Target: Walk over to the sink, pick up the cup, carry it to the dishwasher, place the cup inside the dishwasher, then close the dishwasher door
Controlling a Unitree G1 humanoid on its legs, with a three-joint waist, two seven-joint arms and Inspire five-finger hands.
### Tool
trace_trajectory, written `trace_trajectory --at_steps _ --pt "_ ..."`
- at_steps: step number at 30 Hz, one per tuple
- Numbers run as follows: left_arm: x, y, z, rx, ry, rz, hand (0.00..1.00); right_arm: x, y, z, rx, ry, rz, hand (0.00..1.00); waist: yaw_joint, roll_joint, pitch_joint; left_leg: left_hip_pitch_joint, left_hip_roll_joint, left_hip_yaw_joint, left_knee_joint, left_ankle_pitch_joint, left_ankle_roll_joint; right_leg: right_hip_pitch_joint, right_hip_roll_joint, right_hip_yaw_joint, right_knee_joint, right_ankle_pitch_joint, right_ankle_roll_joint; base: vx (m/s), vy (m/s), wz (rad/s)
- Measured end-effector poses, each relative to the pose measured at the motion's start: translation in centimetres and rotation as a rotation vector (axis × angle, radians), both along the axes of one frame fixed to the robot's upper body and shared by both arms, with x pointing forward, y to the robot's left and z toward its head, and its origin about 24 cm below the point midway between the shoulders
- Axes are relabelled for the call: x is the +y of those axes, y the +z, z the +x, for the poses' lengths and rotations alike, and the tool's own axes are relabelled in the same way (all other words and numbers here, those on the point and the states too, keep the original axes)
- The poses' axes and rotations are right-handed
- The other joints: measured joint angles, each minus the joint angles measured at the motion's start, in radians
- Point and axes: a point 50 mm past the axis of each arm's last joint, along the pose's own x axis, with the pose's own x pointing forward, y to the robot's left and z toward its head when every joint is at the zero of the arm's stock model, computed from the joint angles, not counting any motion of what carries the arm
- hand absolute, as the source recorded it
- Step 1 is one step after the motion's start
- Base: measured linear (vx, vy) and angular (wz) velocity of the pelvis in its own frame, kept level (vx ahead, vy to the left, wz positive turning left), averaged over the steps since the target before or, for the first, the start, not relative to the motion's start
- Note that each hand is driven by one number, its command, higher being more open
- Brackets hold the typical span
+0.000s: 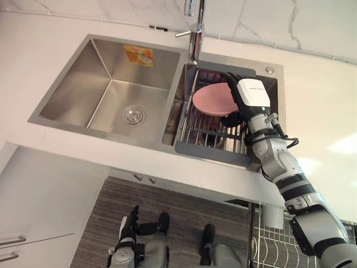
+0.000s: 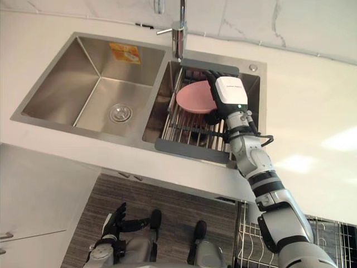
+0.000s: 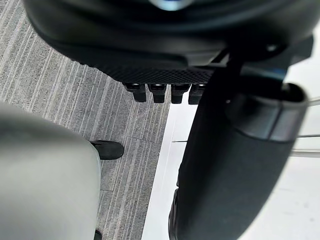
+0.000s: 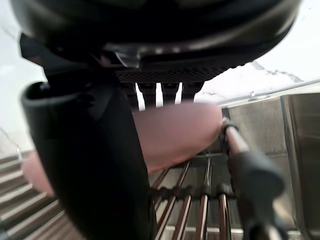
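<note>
In the sink [image 1: 72,84], R basin: right hand [image 1: 254,96] is gripping pink dish [image 1: 212,99].
Arm is stretching over rack [image 1: 203,134], thumb & fingers curling round dish; left hand [image 1: 131,220] is hanging loose.

Right robot hand [image 1: 254,96] outstretched; left robot hand [image 1: 131,221] low, relaxed.

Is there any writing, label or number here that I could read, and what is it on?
Orange-and-yellow sticker on the back wall of the sink, left basin: it carries print, but it is too small to read.
Right hand, white cover on its back: a small dark marking, too small to read.
Nothing in these views can be read out as words or numbers.
</note>
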Motion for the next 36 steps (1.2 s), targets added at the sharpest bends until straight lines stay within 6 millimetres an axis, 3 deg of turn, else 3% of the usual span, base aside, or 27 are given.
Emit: trace_trajectory --at_steps 8,19,24,29,36 --pt "0.0 0.0 0.3 -0.003 0.005 -0.004 1.00 -0.4 2.1 0.3 -0.048 0.007 -0.041 0.00 0.016 0.000 0.001 -0.014 0.006 -0.003 0.000 0.006 0.004 -0.017 0.004 -0.001 0.012 0.001 -0.005 -0.01 -0.001 0.01" --pt "0.0 0.1 0.6 -0.008 0.004 -0.006 1.00 -0.2 2.6 0.0 -0.057 0.027 -0.033 0.00 0.023 0.000 0.001 -0.013 0.010 0.002 0.000 0.006 0.003 -0.021 0.007 0.006 0.017 -0.001 -0.007 0.00 -0.003 -0.01" --pt "-0.1 0.1 0.6 -0.005 0.004 -0.007 1.00 -0.2 3.2 -1.0 -0.108 0.043 0.002 0.00 0.023 0.001 0.001 -0.006 0.009 0.005 0.000 0.006 0.003 -0.021 0.005 0.011 0.028 -0.002 -0.007 0.00 0.000 -0.01" --pt "-0.1 0.0 0.5 0.000 0.002 -0.009 1.00 0.1 5.2 -2.7 -0.227 0.099 0.079 0.00 0.023 0.001 0.001 0.009 0.010 0.019 0.000 0.006 0.004 -0.019 0.003 0.026 0.043 -0.005 -0.007 0.00 0.006 -0.07" --pt "0.0 -0.3 0.1 0.029 0.005 -0.010 1.00 0.2 4.9 -4.6 -0.273 0.135 0.105 0.00 0.008 0.000 0.001 0.038 0.011 0.035 -0.005 0.003 0.007 -0.001 0.004 0.045 0.046 -0.006 -0.008 -0.02 0.008 -0.07"
